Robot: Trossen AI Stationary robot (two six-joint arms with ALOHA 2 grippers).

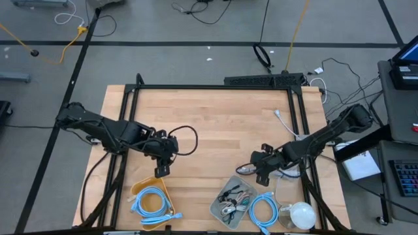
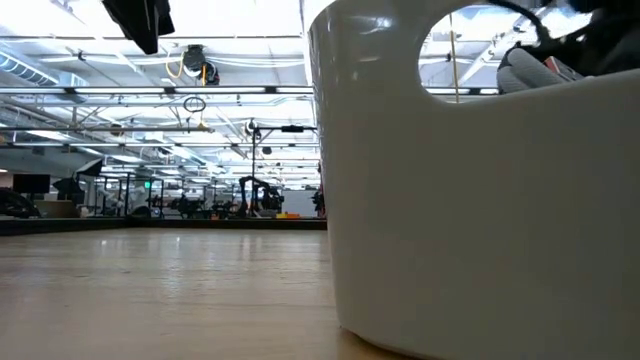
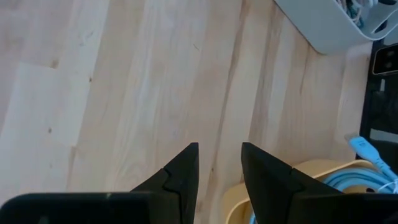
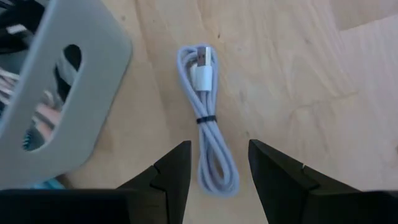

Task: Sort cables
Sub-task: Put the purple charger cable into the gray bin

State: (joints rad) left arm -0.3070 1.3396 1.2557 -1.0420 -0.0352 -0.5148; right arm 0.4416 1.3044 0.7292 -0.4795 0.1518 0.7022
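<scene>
You'll see a wooden surface (image 1: 215,124) carrying a yellow bin (image 1: 138,189) near its front left, a grey bin (image 1: 219,207) front of centre, and a round white object (image 1: 302,214) at the front right. A keyboard (image 1: 405,177) sits off to the right.

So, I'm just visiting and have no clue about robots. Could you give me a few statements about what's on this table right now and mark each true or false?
1. The right gripper hangs open over a bundled grey cable lying on the wooden table. True.
2. The left gripper is clamped on a blue cable. False: nothing is between its fingers; it hovers over bare wood beside the yellow bin.
3. The yellow bin holds light-blue cables. True.
4. The grey bin is empty. False: several small cable bundles lie inside it.
5. A light-blue coiled cable lies on the table between the grey bin and a round white object. True.
</scene>
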